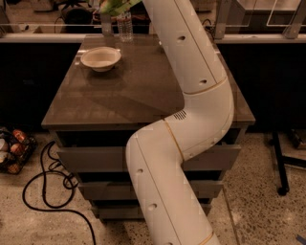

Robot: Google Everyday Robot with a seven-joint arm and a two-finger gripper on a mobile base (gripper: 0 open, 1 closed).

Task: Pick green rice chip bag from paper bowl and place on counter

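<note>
The green rice chip bag (114,5) hangs in the air at the top edge of the camera view, above the far left of the counter (138,91); only its lower part shows. My gripper (125,3) is at the top edge, mostly cut off, holding the bag up. The paper bowl (100,58) sits empty on the counter's far left, below and in front of the bag. My white arm (191,95) rises from the lower middle and crosses over the counter's right side.
A clear water bottle (125,24) stands at the counter's far edge behind the bowl. Three grey drawers (95,160) are below the worktop. A black cable (48,191) and a basket of cans (12,150) lie on the floor at left. A black stand base (282,182) is at right.
</note>
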